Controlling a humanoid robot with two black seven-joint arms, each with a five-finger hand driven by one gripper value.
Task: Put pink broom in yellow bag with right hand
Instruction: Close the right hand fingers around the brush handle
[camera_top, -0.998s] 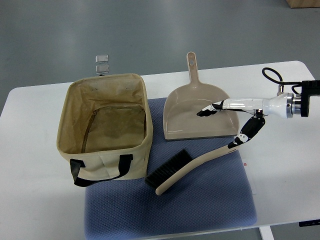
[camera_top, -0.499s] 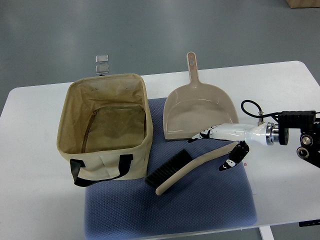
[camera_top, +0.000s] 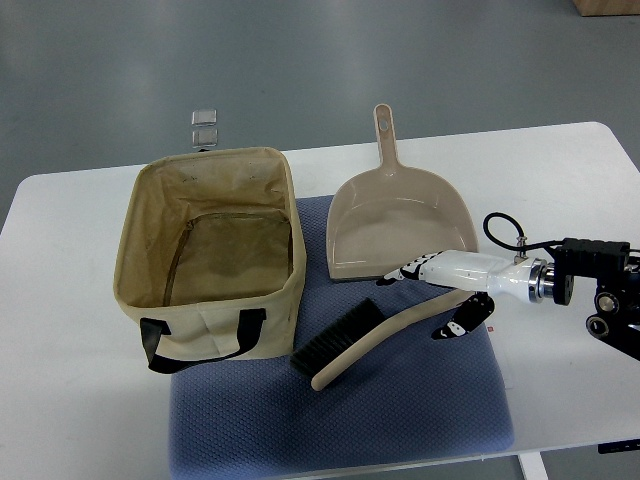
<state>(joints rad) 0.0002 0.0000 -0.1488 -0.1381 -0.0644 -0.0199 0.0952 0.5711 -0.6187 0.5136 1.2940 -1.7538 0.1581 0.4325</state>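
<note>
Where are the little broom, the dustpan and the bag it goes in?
broom (camera_top: 385, 335): top view, middle of its curved handle.
dustpan (camera_top: 400, 225): top view, its flat scoop.
bag (camera_top: 215, 322): top view, near outer wall.

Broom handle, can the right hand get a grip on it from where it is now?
Probably yes. The right hand is open, its fingers straddling the upper end of the broom handle, and nothing lies between them. The dustpan sits just beyond, clear of the handle.
</note>
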